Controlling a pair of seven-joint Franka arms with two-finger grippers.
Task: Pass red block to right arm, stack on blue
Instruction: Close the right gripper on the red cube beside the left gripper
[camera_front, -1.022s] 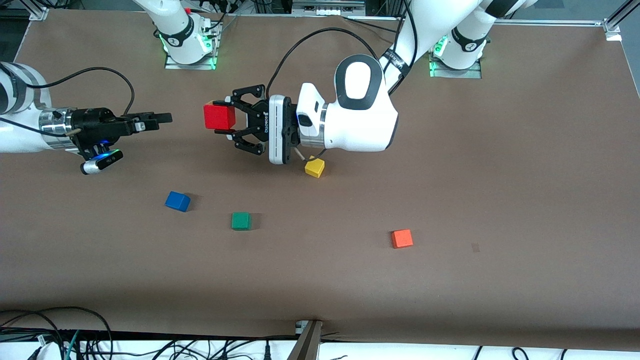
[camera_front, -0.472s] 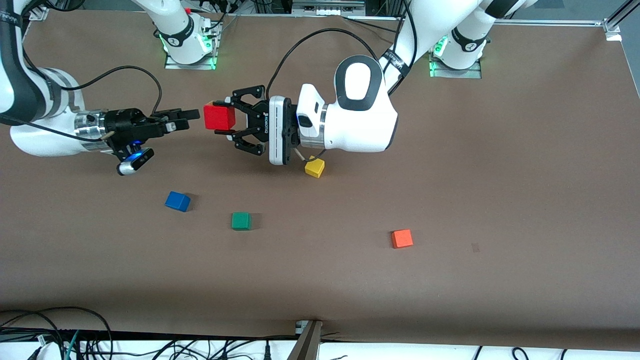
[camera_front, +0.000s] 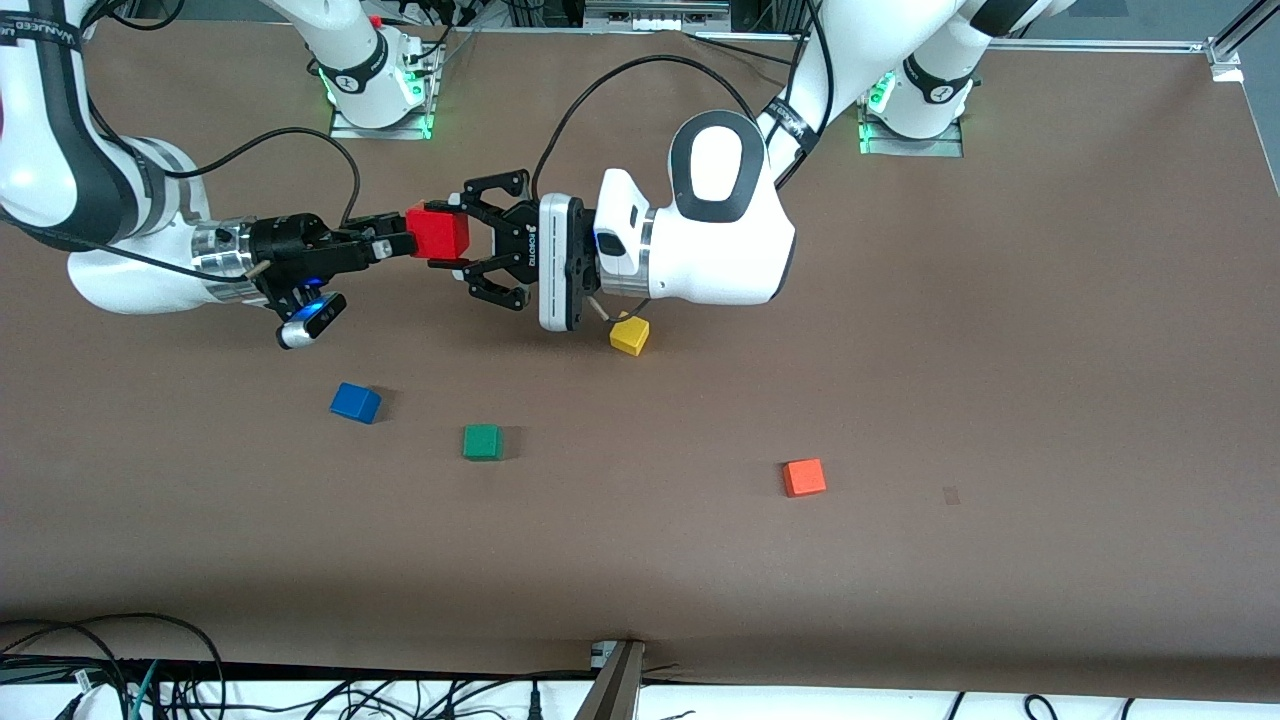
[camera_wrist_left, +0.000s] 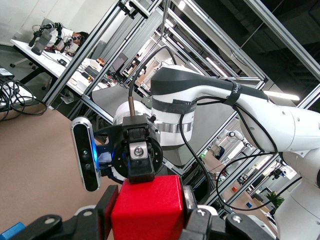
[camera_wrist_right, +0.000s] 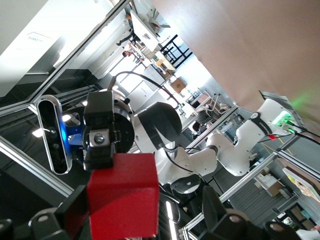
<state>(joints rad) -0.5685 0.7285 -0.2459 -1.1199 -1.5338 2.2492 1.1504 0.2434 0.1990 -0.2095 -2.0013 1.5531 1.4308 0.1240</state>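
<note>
red block (camera_front: 438, 232): aloft in left pincer (camera_front: 446, 240) | blue cube (camera_front: 355, 402): flat on table

high front camera; two facing wrist cameras

We cannot see whether the right gripper's (camera_front: 402, 240) fingertips touch the red block (camera_front: 439, 232): in the front view they end right at its edge. In the left wrist view the block (camera_wrist_left: 148, 207) is cut off by the picture's edge, as is the left gripper (camera_wrist_left: 147, 220) around it. The yellow cube (camera_front: 629, 334) is partly hidden under the left arm's wrist.
</note>
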